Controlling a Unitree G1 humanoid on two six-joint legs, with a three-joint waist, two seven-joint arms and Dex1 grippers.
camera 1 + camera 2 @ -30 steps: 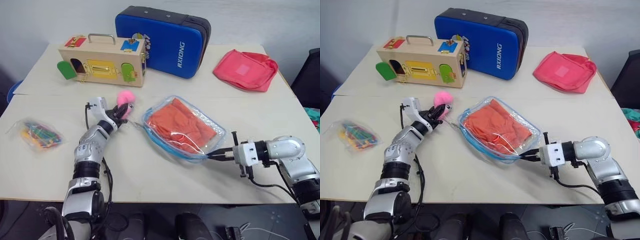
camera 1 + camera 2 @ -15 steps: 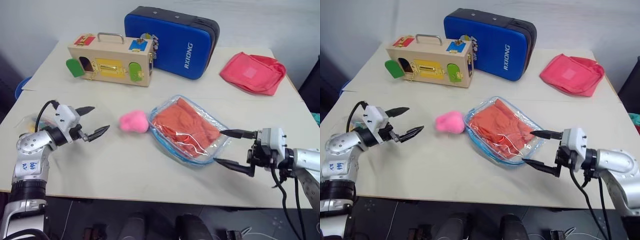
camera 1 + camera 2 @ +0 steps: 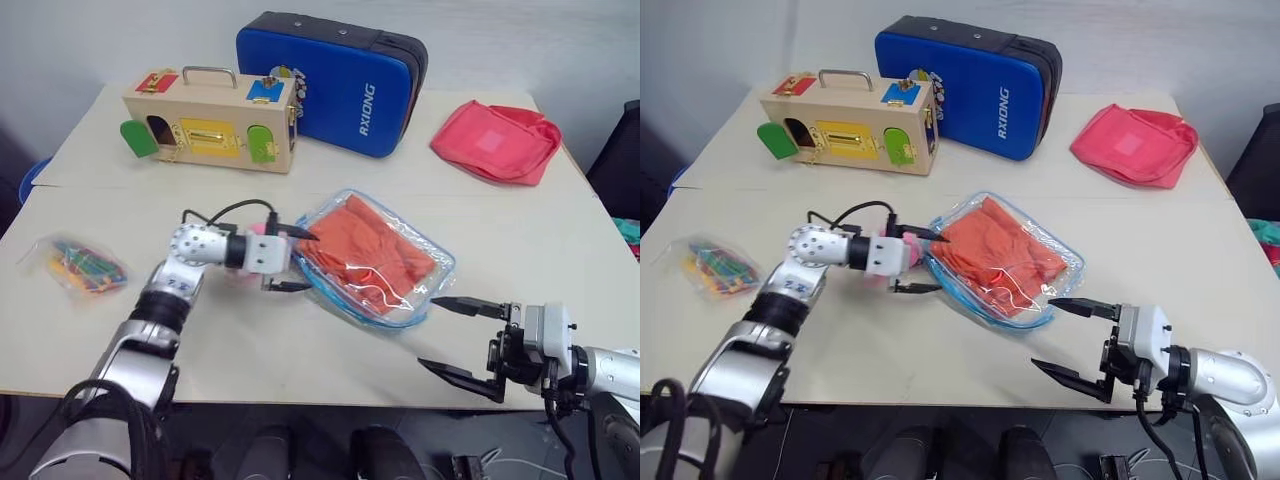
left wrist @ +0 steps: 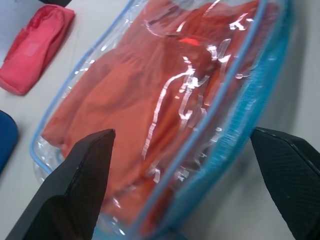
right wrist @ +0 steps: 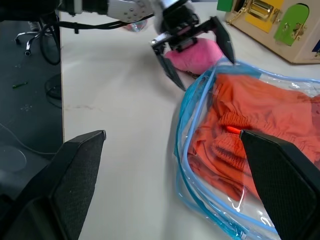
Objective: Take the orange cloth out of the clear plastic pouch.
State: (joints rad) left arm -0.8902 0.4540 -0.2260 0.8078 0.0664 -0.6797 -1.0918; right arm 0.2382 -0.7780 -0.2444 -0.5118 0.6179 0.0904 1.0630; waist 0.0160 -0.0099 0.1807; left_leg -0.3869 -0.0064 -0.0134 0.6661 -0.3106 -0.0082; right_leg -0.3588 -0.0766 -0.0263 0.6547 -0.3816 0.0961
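Orange cloth (image 3: 365, 252) lying at centre frame, still wholly inside the clear plastic pouch (image 3: 437, 268), flat on the table (image 3: 300, 345); nothing drawn out yet.

At the pouch's left edge, left gripper (image 3: 293, 262) now spread wide, one finger over the blue-trimmed rim, the other low beside it, empty; a second ago closed near the pink plush lump (image 5: 196, 54) further left, since swung across; plush now tucked just behind its fingers.

At lower right, right gripper (image 3: 456, 335) also gaping wide, empty, pulled clear of the pouch's near corner, pinched a second ago; pouch therefore loose and unheld.

Judged a regrasp: both holds given up, left lined up on the opening, right free to pin or reach; extraction itself not begun.

Beyond, at upper frame: blue case (image 3: 325, 80), wooden latch box (image 3: 205, 122), pink-red bag (image 3: 493, 140); bag of colourful sticks (image 3: 78, 265) at far left.
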